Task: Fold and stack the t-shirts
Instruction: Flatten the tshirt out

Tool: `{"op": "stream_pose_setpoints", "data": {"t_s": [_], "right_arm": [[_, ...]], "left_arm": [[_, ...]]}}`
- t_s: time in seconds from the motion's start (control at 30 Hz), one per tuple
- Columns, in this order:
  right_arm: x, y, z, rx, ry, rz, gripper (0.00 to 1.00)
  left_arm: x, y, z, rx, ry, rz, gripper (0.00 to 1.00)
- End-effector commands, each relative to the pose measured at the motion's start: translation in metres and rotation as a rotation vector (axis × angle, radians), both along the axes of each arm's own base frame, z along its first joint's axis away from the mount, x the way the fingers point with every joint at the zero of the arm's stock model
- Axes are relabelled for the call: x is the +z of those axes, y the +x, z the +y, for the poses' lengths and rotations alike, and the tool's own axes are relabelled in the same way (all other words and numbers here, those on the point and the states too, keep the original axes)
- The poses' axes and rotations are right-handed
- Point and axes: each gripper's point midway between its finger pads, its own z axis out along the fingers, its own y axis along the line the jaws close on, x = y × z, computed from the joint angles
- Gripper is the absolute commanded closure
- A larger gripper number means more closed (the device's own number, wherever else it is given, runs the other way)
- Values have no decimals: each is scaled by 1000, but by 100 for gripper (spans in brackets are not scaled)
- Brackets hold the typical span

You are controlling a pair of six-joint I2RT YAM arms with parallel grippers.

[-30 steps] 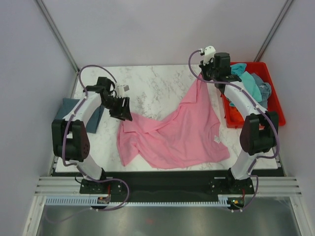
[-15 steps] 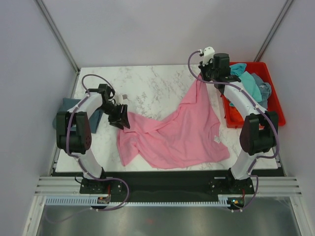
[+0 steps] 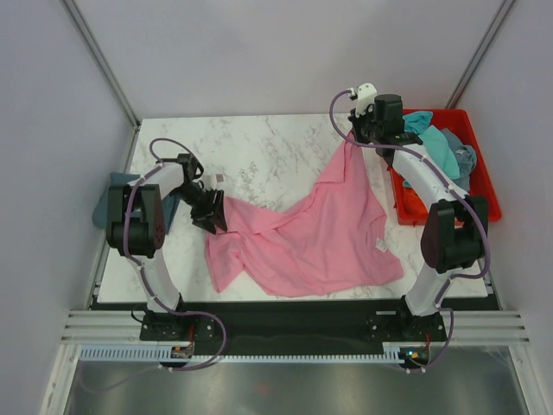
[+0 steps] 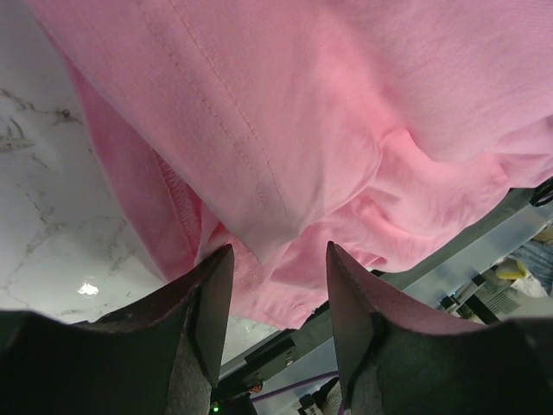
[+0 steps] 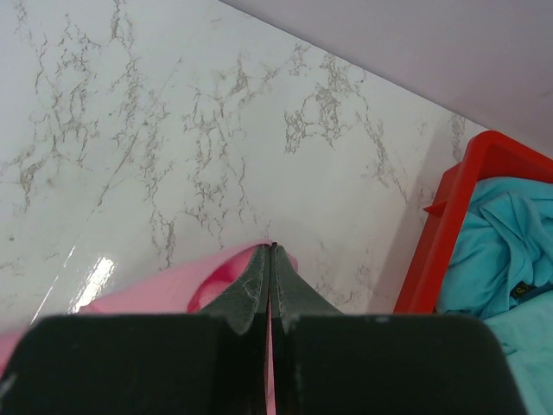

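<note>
The white marble table [image 3: 276, 147] carries the pink t-shirt [image 3: 320, 233], spread unfolded and rumpled over its near middle. The shirt's long axis runs on a slant, from a bunched end at the near left up to a narrow corner lifted at the far right. Its collar end faces the right side.

The red crate [image 5: 436, 242] stands just beside the table's right edge, with a turquoise shirt [image 3: 432, 143] and a grey-blue shirt [image 3: 462, 160] heaped inside. A slate-blue shirt [image 3: 112, 203] lies at the table's left edge, partly hidden behind the left arm.

The right gripper [image 5: 270, 251] is up at the far right by the crate. Its fingers are pressed together, pinching the pink shirt's raised corner. The left gripper [image 4: 278, 251] is low at the shirt's left edge. Its jaws are moderately apart, and a hemmed fold of pink cloth sits at the gap between them, not clamped.

A small white neck label [image 3: 381, 245] shows on the shirt's near right part.
</note>
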Motion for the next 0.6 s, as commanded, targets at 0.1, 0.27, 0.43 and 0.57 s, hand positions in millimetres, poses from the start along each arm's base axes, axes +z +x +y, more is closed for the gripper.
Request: {"op": "stream_pose_setpoints", "data": {"t_s": [0.1, 0.27, 0.43, 0.57], "right_arm": [[23, -2, 0, 3, 0, -60, 100], [21, -1, -1, -1, -3, -57, 100], [19, 0, 0, -1, -1, -54, 100], [21, 1, -1, -6, -3, -60, 100]], "left_arm": [[1, 16, 2, 28, 9, -15, 45], [2, 15, 2, 28, 9, -17, 45], [2, 12, 2, 28, 9, -13, 45], [5, 12, 2, 28, 9, -24, 45]]}}
